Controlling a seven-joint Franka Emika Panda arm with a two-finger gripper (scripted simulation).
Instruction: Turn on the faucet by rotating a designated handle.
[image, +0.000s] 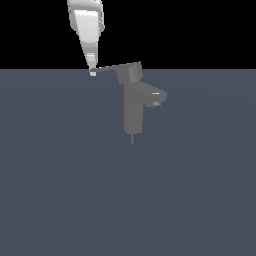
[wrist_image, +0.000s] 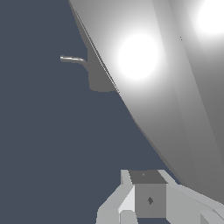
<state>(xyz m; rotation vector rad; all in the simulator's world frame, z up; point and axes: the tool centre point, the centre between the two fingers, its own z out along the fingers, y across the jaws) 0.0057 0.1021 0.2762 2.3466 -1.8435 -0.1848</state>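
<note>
Here, in the exterior view, the plain grey metallic faucet (image: 134, 112) with its tall upright column stands just above the middle of the frame, its short stubby spout (image: 156, 97) poking toward the exterior view's right. On top sits a blocky grey cap, and from it the thin flat grey lever handle (image: 111, 68) runs nearly level toward the upper left of the frame. The white robot arm's gripper (image: 92, 70) comes down from the top edge and meets the very tip of that bar, touching it or just beside it. So the bar's long axis runs from the fingers back toward the cap, and a sideways push at this far end would, I judge, swing it about the column. Whether the fingers are spread or pinched cannot be told. The wrist view is mostly filled by a bright grey surface.
</note>
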